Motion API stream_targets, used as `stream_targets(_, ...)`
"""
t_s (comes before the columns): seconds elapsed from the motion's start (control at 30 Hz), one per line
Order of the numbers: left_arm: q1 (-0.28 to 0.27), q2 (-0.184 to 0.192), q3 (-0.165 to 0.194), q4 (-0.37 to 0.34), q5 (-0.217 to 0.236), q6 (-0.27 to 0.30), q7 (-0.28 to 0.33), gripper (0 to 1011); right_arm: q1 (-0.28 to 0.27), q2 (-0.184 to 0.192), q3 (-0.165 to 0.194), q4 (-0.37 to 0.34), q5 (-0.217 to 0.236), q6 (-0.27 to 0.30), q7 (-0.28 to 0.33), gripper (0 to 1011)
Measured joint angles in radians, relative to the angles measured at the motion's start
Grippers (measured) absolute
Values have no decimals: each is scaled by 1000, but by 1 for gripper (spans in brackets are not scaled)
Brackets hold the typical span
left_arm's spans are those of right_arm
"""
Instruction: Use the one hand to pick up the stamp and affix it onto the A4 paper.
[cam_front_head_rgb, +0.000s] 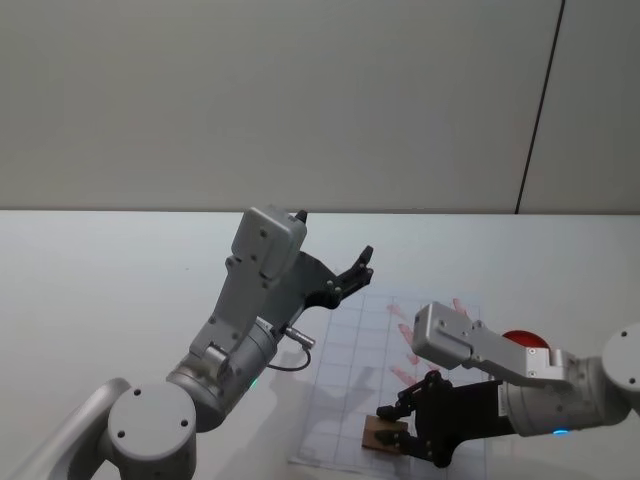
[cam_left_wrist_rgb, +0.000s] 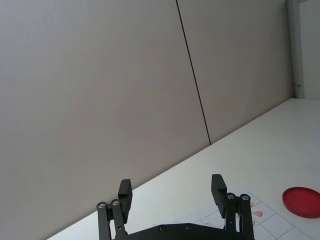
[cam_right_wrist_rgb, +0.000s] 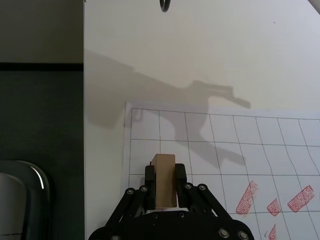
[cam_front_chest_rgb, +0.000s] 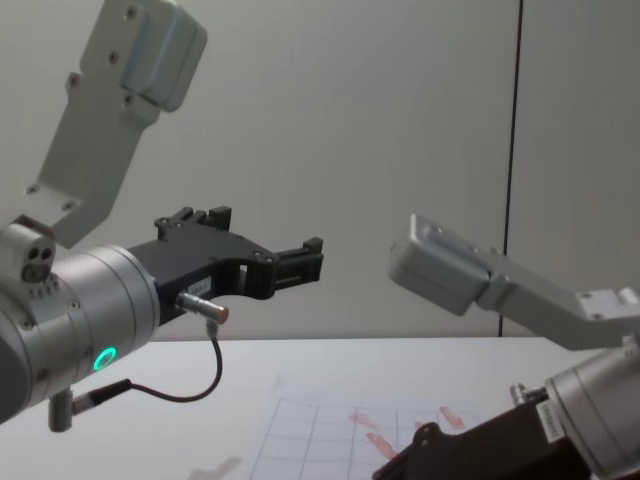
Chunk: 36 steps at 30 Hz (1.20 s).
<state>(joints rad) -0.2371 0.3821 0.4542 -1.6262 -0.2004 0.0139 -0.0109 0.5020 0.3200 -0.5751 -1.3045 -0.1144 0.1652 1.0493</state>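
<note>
Grasp: right hand clasps the stamp | Place: stamp low over the A4 paper's near edge, on unmarked squares, likely for a clean print | Idle: left hand, fingers spread, raised by the A4 paper's left edge, clear of the work.

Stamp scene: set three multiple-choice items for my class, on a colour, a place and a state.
1. The ink pad is: A blue; B red; C green.
2. The stamp sits: A on the ink pad; B in the right pincer; C in the left pincer.
3. The left pincer is: A open; B shut on the stamp; C shut on the ink pad.
Answers: 1 B, the disc is red; 2 B, its fingers clamp the block; 3 A, fingers apart, nothing between.
</note>
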Motion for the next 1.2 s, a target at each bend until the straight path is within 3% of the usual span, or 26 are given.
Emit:
stream_targets(0.87,0,0,0,0,0,0,0,1002,23,-2,-13,33,-11,15,33,224)
stream_targets(1.2,0,0,0,0,0,0,0,1002,29,-2,-15,44,-4,-8,-4,223)
